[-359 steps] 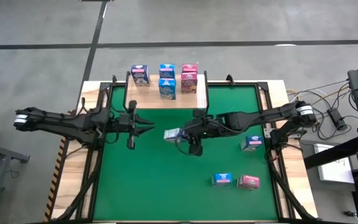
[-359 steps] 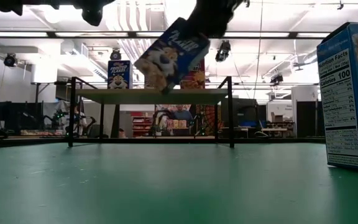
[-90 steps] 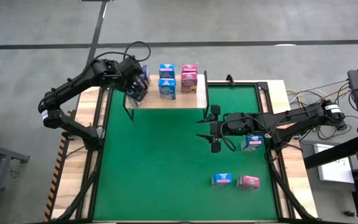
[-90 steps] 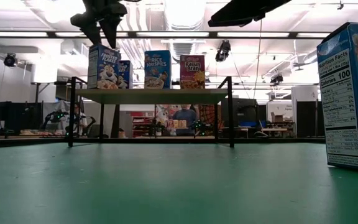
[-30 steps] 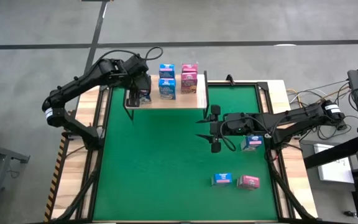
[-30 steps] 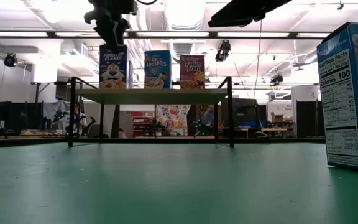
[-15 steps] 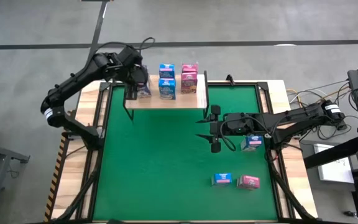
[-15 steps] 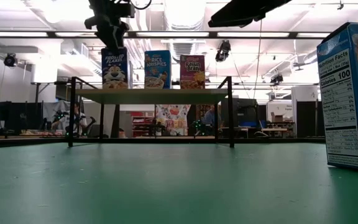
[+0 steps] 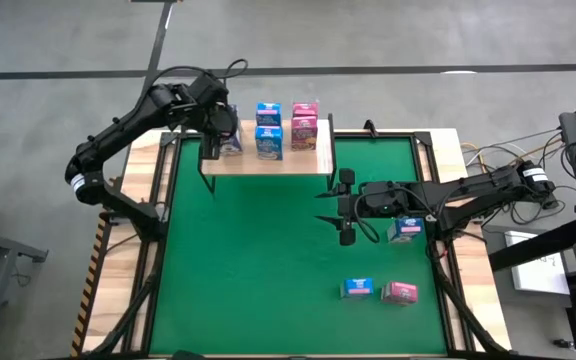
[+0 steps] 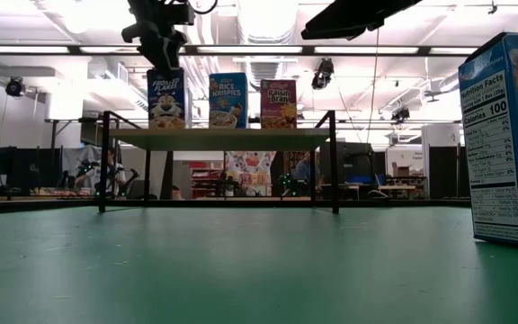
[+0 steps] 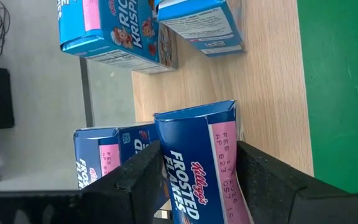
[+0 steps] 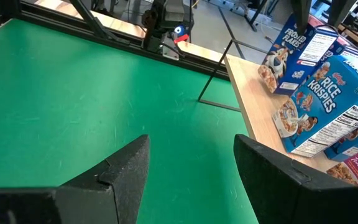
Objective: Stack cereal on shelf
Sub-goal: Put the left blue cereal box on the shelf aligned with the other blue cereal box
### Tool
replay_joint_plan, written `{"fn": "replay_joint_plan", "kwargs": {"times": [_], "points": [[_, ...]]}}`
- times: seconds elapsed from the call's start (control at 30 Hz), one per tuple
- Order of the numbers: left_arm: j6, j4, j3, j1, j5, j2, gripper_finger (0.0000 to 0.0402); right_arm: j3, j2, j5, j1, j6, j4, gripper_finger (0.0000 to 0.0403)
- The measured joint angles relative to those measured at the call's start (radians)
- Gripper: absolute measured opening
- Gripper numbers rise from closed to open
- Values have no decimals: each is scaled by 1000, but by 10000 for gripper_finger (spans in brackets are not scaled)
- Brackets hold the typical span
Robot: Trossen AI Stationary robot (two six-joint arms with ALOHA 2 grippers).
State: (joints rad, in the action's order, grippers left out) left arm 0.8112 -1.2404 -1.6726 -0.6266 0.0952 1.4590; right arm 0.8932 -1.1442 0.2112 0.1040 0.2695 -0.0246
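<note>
The left gripper (image 11: pixel 194 171) pinches a Frosted Flakes box (image 11: pixel 201 155) from above, the box upright on the shelf (image 9: pixel 308 160) at its left end, beside a second blue box (image 11: pixel 114 155). Its long axis stands vertical, straight below the fingers. Compared with a second ago the box sits lower and squarer. The right gripper (image 12: pixel 191 155) hangs spread over the mat, nearer the loose cereal (image 9: pixel 357 288).

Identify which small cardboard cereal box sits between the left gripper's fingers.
The blue Frosted Flakes box at the wooden shelf's left end; the left gripper straddles only it.
</note>
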Motion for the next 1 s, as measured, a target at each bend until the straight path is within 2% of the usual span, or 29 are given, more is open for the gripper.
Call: {"fn": "replay_joint_plan", "kwargs": {"times": [0.6,1.0], "points": [[0,10,34,0,53,1,180,0,0,0,0,0,0,224],[0,37,41,0,81,1,234,0,0,0,0,0,0,224]]}}
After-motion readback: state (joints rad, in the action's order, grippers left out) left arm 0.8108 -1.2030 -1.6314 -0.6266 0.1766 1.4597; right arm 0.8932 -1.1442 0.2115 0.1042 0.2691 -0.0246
